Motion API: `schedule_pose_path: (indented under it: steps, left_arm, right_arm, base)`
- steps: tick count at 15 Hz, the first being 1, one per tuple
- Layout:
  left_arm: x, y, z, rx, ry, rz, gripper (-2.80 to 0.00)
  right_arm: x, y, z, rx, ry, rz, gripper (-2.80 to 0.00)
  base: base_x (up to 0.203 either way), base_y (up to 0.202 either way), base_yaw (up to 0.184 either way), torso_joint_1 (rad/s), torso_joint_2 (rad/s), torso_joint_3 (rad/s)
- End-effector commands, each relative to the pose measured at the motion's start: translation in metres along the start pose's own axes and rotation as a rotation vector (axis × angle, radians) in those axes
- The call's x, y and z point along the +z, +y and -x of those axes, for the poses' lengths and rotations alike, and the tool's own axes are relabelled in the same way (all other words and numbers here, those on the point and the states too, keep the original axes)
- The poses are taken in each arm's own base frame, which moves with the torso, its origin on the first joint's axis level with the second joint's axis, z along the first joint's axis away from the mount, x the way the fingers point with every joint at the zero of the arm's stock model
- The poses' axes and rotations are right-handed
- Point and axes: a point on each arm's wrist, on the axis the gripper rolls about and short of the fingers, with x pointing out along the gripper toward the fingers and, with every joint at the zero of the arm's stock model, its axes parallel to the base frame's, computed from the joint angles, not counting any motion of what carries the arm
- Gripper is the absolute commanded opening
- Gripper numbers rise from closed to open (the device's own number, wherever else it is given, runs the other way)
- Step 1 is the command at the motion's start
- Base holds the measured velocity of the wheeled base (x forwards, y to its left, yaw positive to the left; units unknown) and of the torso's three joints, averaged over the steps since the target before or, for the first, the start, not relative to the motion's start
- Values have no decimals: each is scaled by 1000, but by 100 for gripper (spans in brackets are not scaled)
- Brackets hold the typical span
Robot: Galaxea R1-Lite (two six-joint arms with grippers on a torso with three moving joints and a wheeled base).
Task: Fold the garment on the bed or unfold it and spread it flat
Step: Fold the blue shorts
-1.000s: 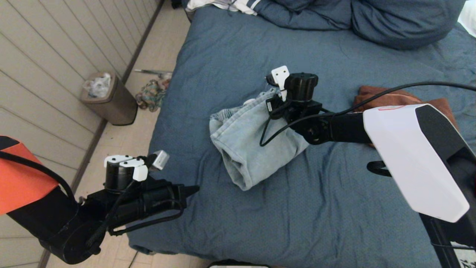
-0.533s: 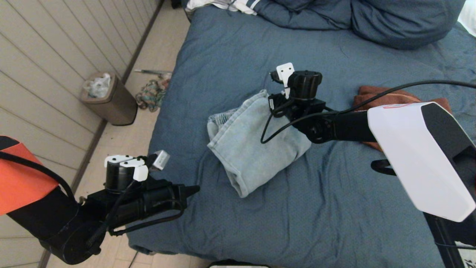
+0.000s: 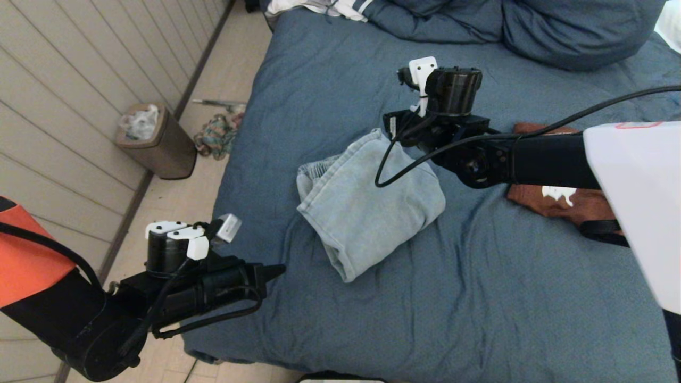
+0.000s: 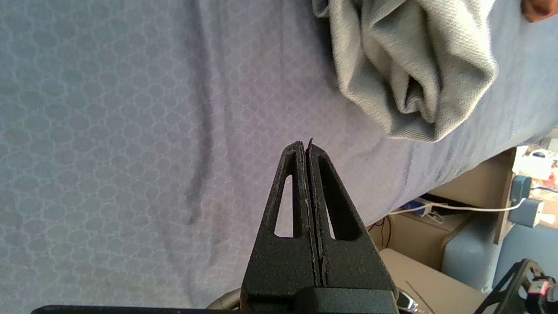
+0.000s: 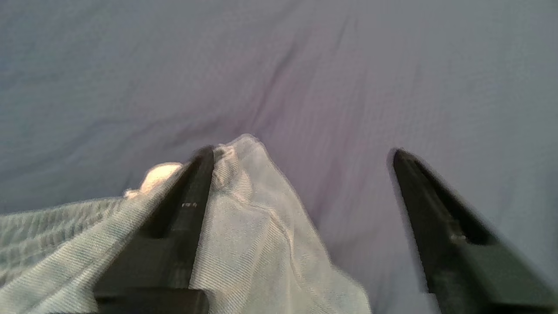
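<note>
The folded pale-blue garment (image 3: 367, 207) lies mid-bed (image 3: 479, 298); the right gripper (image 5: 301, 174) hangs above its far corner with fingers spread wide and holding nothing, cloth lying under one finger (image 5: 192, 196). The left gripper (image 4: 306, 150), pressed shut and empty, sits over the bed's near left edge, apart from the garment. Bare sheet surrounds the garment, with a brown cloth (image 3: 564, 202) to its right.

Bare bed (image 3: 479, 298) fills the lower centre and lower right of the head view, open for passage. The folded pale-blue garment (image 3: 367, 207) occupies the middle, with the right gripper (image 5: 301, 152) spread wide over its upper right corner. A rust-brown cloth (image 3: 564, 205) blocks the right edge; heaped blue bedding (image 3: 532, 26) closes the top. The left gripper (image 4: 306, 146), pinched together, sits at lower left, its fingers just inside the mattress edge.
</note>
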Motion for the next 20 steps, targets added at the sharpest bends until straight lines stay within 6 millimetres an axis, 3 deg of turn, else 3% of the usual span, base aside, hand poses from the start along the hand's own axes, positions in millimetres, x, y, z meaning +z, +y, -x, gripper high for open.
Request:
schedule_pose_path:
  steps: [1,4,6,9,10,14,20]
  left_arm:
    - [3,-3,3,-10,-15,-4,-280]
    - [3,-3,4,-10,-15,-3,-280]
    - [2,-2,3,-8,-10,0,-280]
    - [1,-2,2,-10,-7,0,-280]
    - [1,-2,2,-9,-6,2,-280]
    - [0,-2,2,-11,-2,2,-280]
    - [0,-1,1,-10,-2,3,-280]
  right_arm:
    - [23,-10,20,37,103,-86,-280]
    - [15,-5,43,241,393,-177,-280]
    - [5,26,57,320,500,-207,-280]
    - [-5,55,81,389,641,-141,-280]
    - [-14,74,86,412,668,-107,-280]
    - [-54,125,86,421,679,14,-280]
    - [-86,149,74,443,655,45,-280]
  base:
    - [0,0,0,0,0,0]
    - [0,0,0,0,0,0]
    - [0,0,0,0,0,0]
    - [0,0,0,0,0,0]
    - [0,0,0,0,0,0]
    - [0,0,0,0,0,0]
    - [0,0,0,0,0,0]
